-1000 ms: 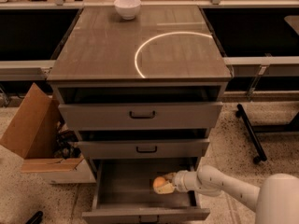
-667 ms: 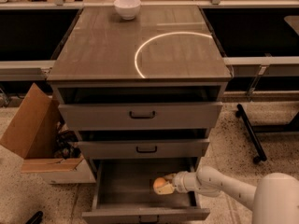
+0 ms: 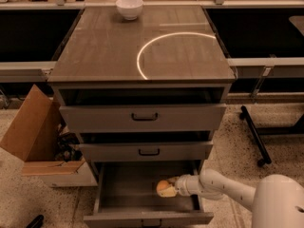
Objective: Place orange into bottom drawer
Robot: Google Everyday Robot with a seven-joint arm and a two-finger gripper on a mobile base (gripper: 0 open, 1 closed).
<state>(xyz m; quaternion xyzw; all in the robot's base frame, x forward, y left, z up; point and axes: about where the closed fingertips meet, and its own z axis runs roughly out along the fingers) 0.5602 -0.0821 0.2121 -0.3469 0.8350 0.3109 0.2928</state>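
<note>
Reaching in from 3 o'clock, the claw [image 3: 170, 190] releases the orange [image 3: 162, 186] low inside the open bottom drawer [image 3: 124, 186].

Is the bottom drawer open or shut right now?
Open: the bottom drawer is pulled out, interior showing, with the gripper inside at the orange.

Smooth plastic gripper [image 3: 169, 190] in matt bottom drawer [image 3: 126, 186].

Arm [image 3: 228, 189]: white, smooth, tubular, one bulbous joint. Gripper [image 3: 170, 188]: pale cream, stubby, inside the drawer [image 3: 126, 186]. Shell [image 3: 280, 204]: white, rounded.
</note>
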